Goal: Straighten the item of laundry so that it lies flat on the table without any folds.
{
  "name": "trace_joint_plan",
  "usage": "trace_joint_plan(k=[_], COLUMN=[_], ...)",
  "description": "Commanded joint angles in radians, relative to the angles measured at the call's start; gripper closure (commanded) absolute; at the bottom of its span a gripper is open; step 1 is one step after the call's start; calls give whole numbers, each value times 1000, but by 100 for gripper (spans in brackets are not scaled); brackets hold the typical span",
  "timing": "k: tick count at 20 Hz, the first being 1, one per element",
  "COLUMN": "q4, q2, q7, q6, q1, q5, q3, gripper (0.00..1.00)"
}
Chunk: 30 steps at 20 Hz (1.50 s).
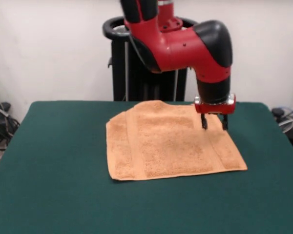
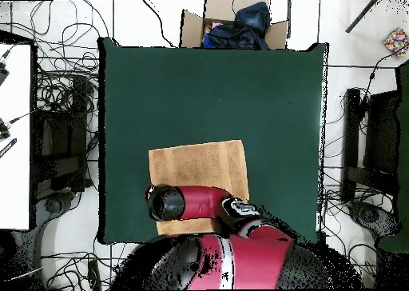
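The orange-tan towel (image 1: 171, 146) lies spread on the dark green table (image 1: 53, 161), in the far middle part near the pedestal. Its far left corner looks folded over and the far edge is uneven; the rest lies fairly flat. My gripper (image 1: 214, 127) hangs down, slightly tilted, over the towel's far right corner, fingers apart with nothing between them. I cannot tell whether the tips touch the cloth. In the overhead view the towel (image 2: 200, 164) shows on the table (image 2: 264, 104), and the arm covers its edge nearest the robot and hides the gripper.
The black pedestal (image 1: 136, 73) stands behind the table's far edge. A cardboard box with dark cloth (image 2: 233, 28) sits on the floor beyond the table's opposite side. Cables (image 2: 60, 96) lie on the floor along both sides.
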<state>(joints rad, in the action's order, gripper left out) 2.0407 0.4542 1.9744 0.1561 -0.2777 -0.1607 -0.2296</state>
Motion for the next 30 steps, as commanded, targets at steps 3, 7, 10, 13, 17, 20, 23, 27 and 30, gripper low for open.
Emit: trace_joint_plan(k=[3, 7, 10, 13, 17, 20, 23, 27, 30], q4=[-148, -178, -174, -169, -154, -153, -150, -116, -101], q2=[175, 173, 176, 177, 174, 173, 173, 180, 178], q7=[61, 61, 64, 66, 94, 126, 145, 164, 179], q6=[157, 145, 136, 124, 71, 51, 21, -50, -88], q1=[239, 283, 283, 269, 242, 250, 258, 203, 159], q5=[-87, -131, -141, -140, -116, -98, -93, -67, -39], q3=[309, 358, 357, 342, 316, 331, 340, 268, 204], gripper=[0, 0, 0, 0, 0, 0, 0, 0, 0])
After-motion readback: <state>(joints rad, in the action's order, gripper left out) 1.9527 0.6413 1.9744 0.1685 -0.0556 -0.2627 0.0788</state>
